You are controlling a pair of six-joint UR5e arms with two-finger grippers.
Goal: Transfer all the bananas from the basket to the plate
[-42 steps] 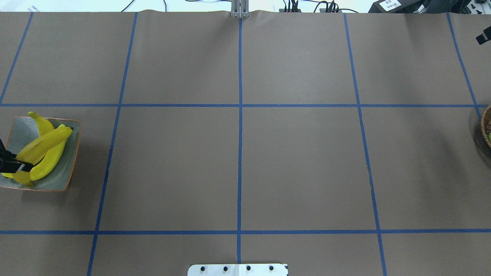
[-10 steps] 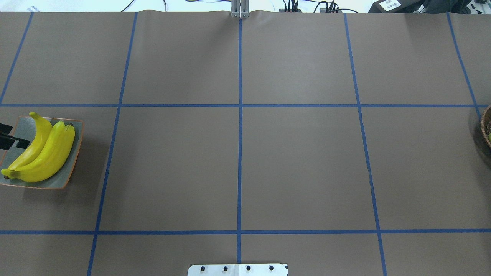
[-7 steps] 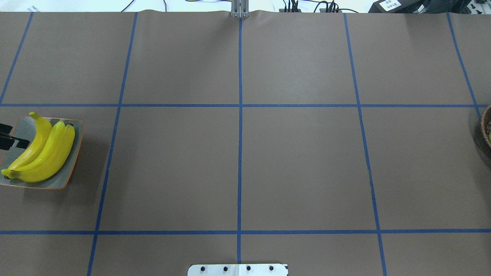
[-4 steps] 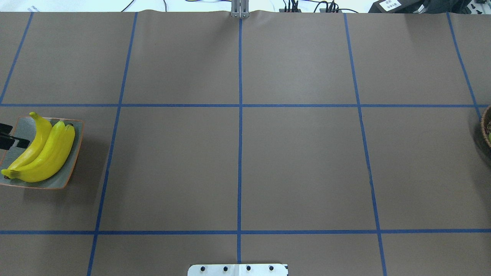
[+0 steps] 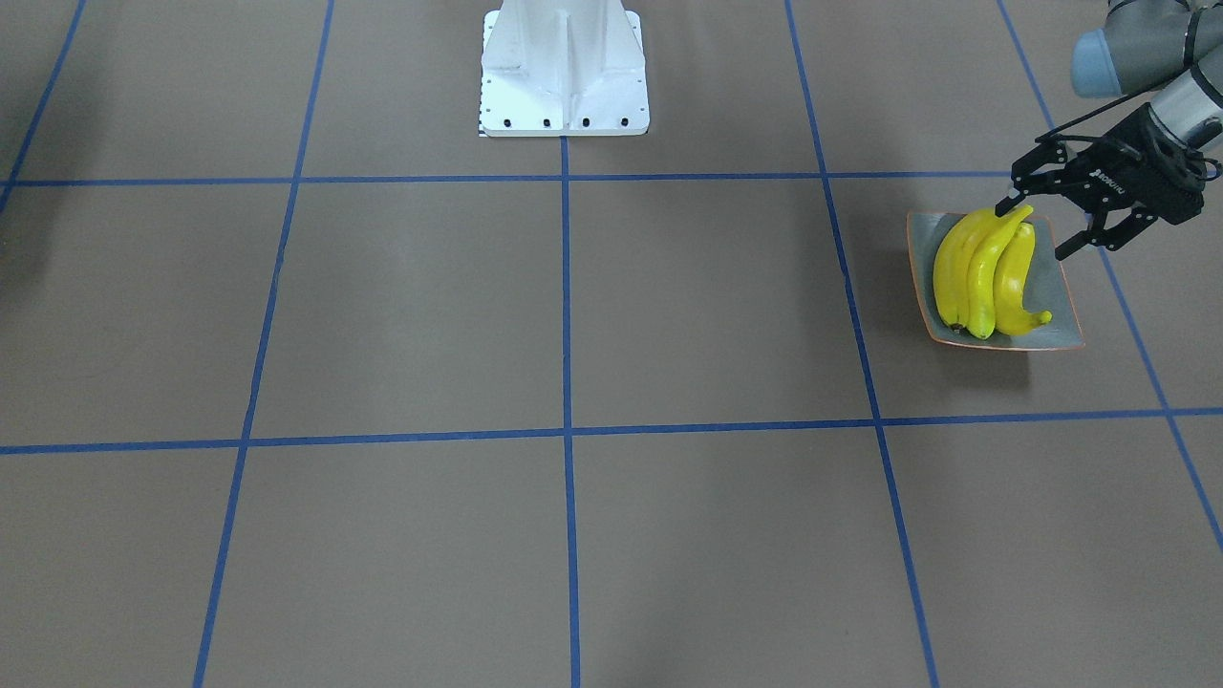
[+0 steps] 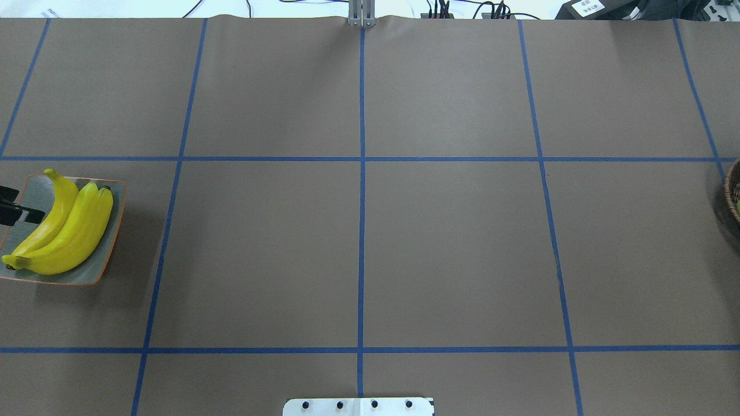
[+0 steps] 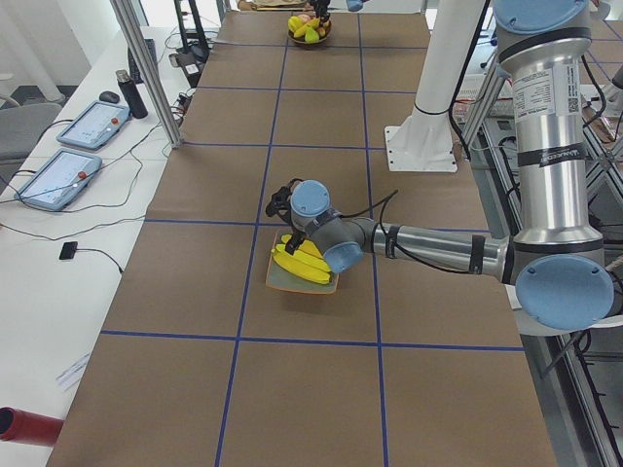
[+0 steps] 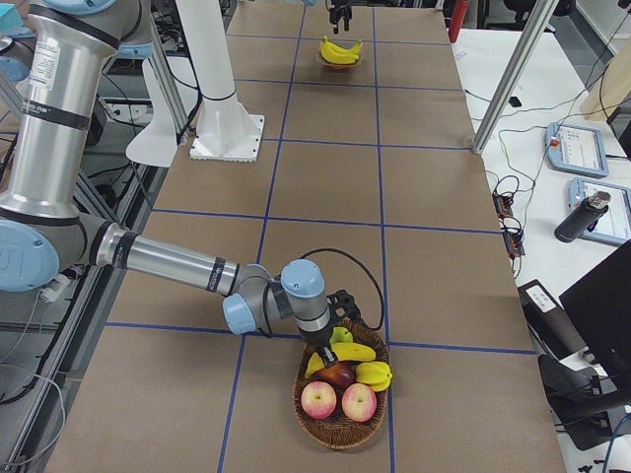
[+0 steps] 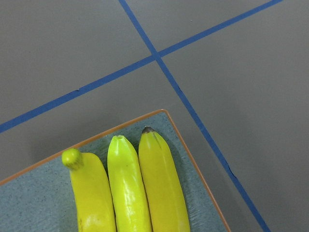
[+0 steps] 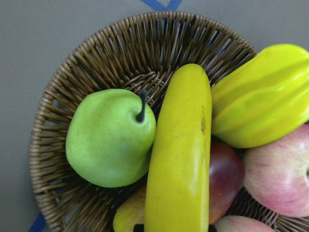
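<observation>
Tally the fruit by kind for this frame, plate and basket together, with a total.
Bananas: 4 (3 on the plate, 1 banana in the basket)
Pink-red apples: 2
Dark red fruit, likely an apple: 1
Green pear: 1
Starfruit: 1
Total: 9, not counting a yellowish piece under that banana, too hidden to name.

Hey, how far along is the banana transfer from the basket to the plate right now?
Done: three bananas lie side by side on the plate. In hand: the left gripper hangs open and empty by the plate; the right gripper is over the basket, its grip unclear. Left: one banana in the basket, among a pear and apples.
</observation>
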